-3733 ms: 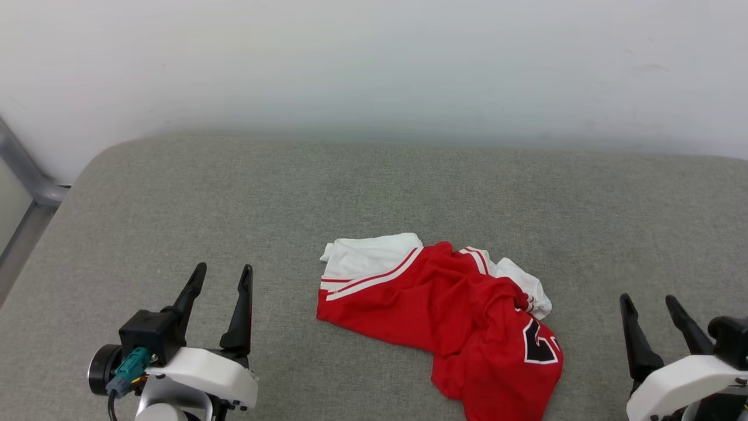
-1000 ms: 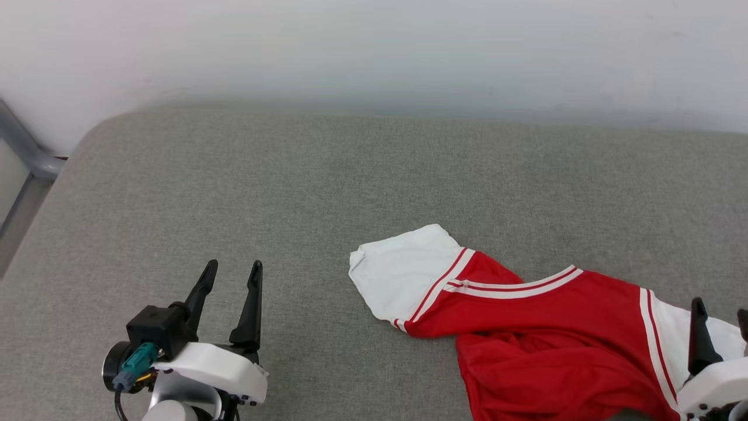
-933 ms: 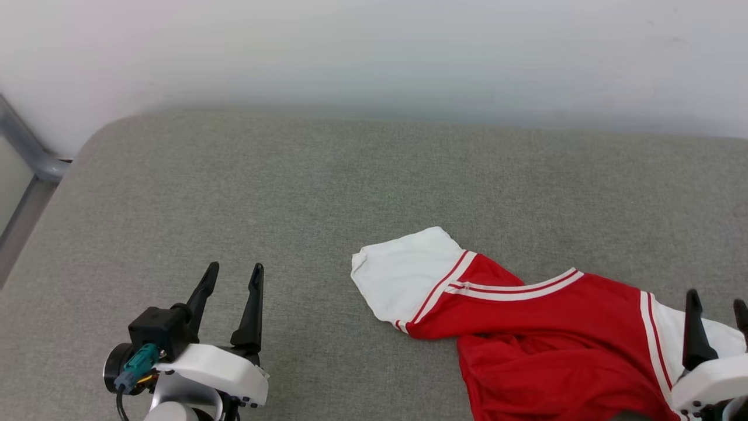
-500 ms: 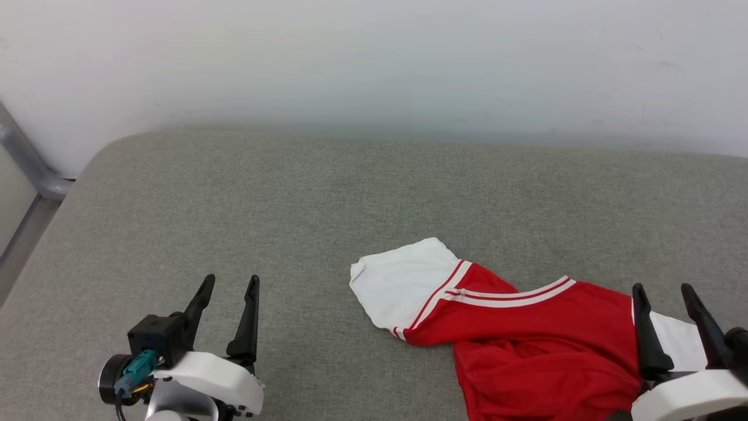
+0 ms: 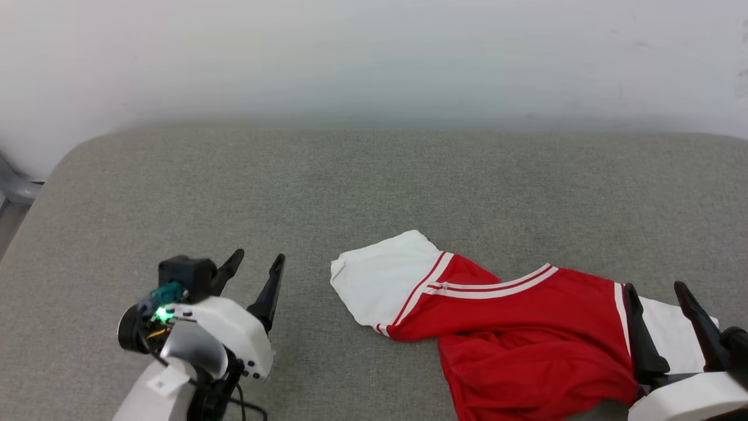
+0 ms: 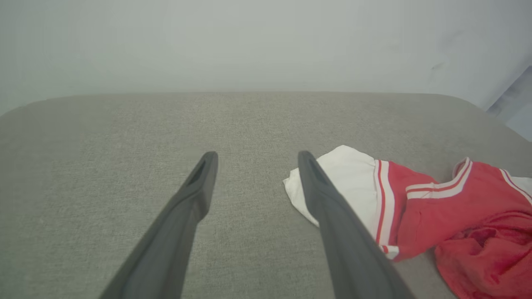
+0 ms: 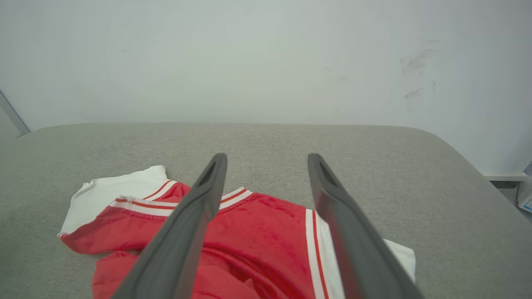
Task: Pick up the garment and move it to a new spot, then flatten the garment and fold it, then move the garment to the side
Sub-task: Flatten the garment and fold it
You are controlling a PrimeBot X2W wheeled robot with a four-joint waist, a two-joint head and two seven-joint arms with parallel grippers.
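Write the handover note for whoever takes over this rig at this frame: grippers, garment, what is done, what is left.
Grippers: the left gripper is open and empty over the grey cushion, beside the garment near its white sleeve. The right gripper is open, holding nothing, over the garment's other end.
Garment: it lies on the cushion, stretched sideways, with the red body bunched at the front.
Done: pulled out of the crumpled heap it was in seconds ago.
Left: flatten, fold, move aside.
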